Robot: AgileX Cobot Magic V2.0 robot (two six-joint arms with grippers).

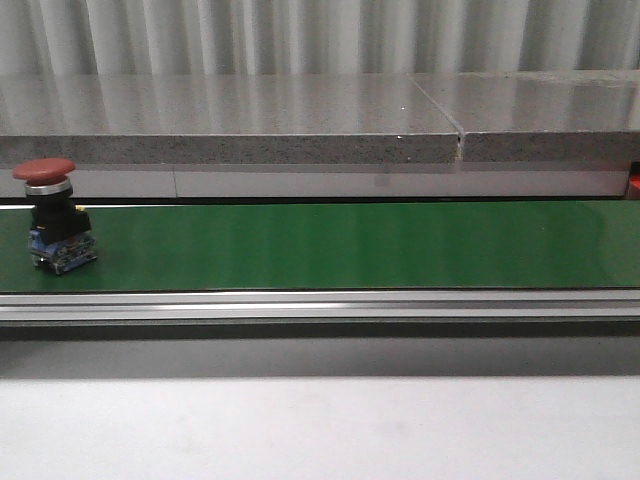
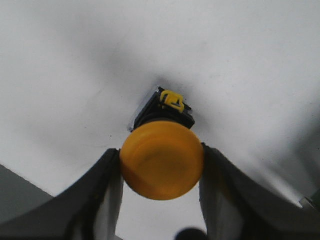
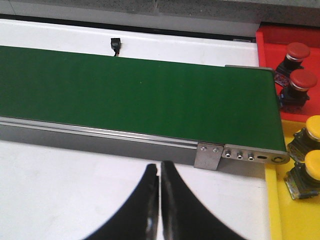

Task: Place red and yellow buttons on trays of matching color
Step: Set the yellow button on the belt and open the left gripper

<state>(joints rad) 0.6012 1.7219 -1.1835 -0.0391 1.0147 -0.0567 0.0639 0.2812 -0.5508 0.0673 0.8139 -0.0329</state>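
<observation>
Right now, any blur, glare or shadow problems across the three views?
Front view: soft sheen on the green belt, red button reasonably sharp. Left wrist view: yellow button in the left end effector is soft-focused, with a dark shadow behind it. Right wrist view: sharp, evenly lit; right end effector fingers read as dark silhouettes.

We cannot read any words, numbers, brand names or signs in these pictures. We see no letters on any of the things in the three views.
</observation>
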